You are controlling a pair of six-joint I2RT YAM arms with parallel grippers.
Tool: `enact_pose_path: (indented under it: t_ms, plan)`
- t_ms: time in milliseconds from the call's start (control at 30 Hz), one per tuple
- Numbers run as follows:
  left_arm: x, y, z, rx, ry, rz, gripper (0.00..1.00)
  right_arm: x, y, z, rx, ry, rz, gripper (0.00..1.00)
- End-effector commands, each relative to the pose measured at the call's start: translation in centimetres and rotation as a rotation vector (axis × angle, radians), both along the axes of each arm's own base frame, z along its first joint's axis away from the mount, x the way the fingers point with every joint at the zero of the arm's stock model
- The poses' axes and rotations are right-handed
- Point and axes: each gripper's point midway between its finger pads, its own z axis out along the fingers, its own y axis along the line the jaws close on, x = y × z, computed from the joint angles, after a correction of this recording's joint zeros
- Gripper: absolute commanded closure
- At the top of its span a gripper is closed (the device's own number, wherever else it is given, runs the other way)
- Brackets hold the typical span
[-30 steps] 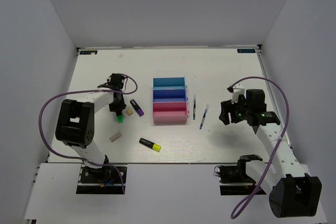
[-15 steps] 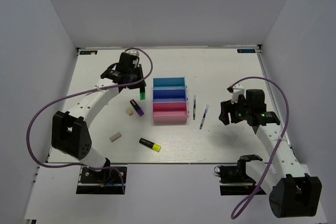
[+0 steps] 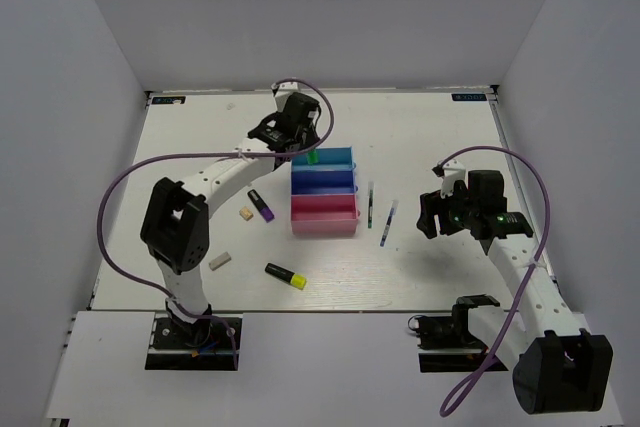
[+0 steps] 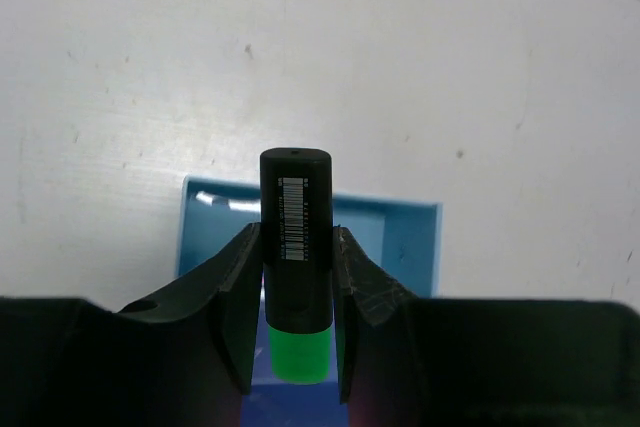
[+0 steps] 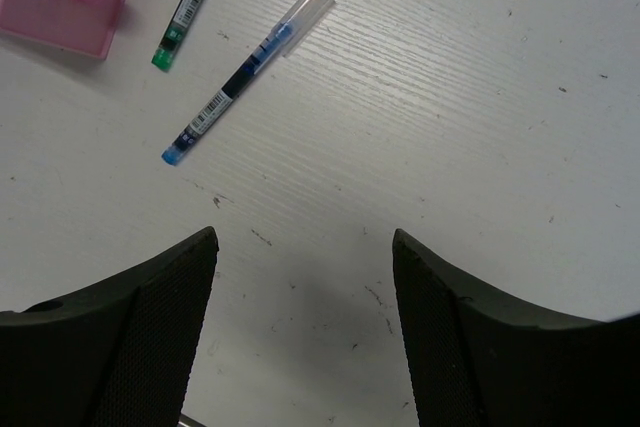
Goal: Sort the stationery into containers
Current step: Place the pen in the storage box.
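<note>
**Green highlighter held over the teal bin**

Our left gripper (image 4: 295,277) is squeezed tight on the green highlighter (image 4: 296,202), right over the teal bin (image 3: 338,159). Behind the teal bin the table (image 3: 430,127) is bare up to its far edge, so we have room there. The dark blue bin (image 3: 325,180) touches the teal bin's near side, and the pink bin (image 3: 324,215) comes after it.

Right of the teal bin and nearer lie a green-tipped pen (image 3: 370,205) and a blue pen (image 3: 388,223), apart. Left and nearer lie the purple highlighter (image 3: 261,205), an eraser (image 3: 245,214), a second eraser (image 3: 220,261) and the yellow highlighter (image 3: 286,276).

Our right gripper (image 5: 302,237) is wide open and holds nothing, well right of the teal bin.

A second ago our left gripper was far left of the teal bin, by the first eraser. The right one has not moved.
</note>
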Motion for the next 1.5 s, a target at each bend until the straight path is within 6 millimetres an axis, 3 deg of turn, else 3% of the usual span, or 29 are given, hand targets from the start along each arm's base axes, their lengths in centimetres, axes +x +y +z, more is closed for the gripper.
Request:
enact_pose_path:
  t_ms: [0, 67, 100, 133, 167, 267, 500, 933, 1033, 1133, 1267, 1400, 1467]
  plan:
    - [3.3, -0.4, 5.3, -0.062, -0.26, 0.152, 0.99, 0.6, -0.1, 0.7, -0.008, -0.021, -0.005, 0.26]
    - [4.3, -1.7, 6.2, -0.047, -0.3, 0.117, 0.99, 0.6, 0.0, 0.7, -0.005, -0.021, -0.001, 0.26]
    - [4.9, -2.1, 4.7, -0.021, -0.282, 0.106, 0.99, 0.5, 0.0, 0.7, -0.007, -0.018, 0.0, 0.26]
    - [5.1, -2.3, 4.8, 0.007, -0.287, 0.085, 0.99, 0.5, 0.0, 0.6, -0.006, -0.018, -0.001, 0.26]
    - [5.7, -2.8, 6.0, 0.001, -0.316, 0.077, 0.99, 0.5, -0.1, 0.6, -0.006, -0.018, -0.001, 0.26]
    - [6.5, -3.2, 4.6, 0.086, -0.323, 0.04, 0.99, 0.6, -0.1, 0.7, -0.01, -0.021, -0.003, 0.26]
    - [5.7, -2.7, 0.1, 0.079, -0.277, 0.07, 0.99, 0.7, -0.1, 0.6, -0.012, -0.019, -0.002, 0.26]
    - [4.1, -3.7, -3.7, 0.077, -0.241, 0.049, 0.98, 0.7, -0.3, 0.3, -0.021, -0.006, -0.006, 0.26]
    - [3.7, -3.3, -4.4, 0.081, -0.227, 0.057, 0.89, 0.7, -0.4, 0.3, -0.021, -0.008, -0.011, 0.26]
    - [3.2, -3.5, -4.2, 0.086, -0.233, 0.054, 0.62, 0.7, -0.3, 0.2, -0.022, -0.006, -0.008, 0.26]
    - [2.9, -3.6, -4.0, 0.089, -0.24, 0.044, 0.43, 0.7, -0.4, 0.2, -0.021, -0.002, -0.01, 0.26]
    - [2.9, -4.0, -1.4, 0.086, -0.28, 0.025, 0.24, 0.6, -0.3, 0.1, -0.021, 0.001, -0.006, 0.26]
    - [2.7, -4.4, -0.2, 0.104, -0.301, 0.002, 0.24, 0.6, -0.3, 0.2, -0.02, -0.001, -0.008, 0.26]
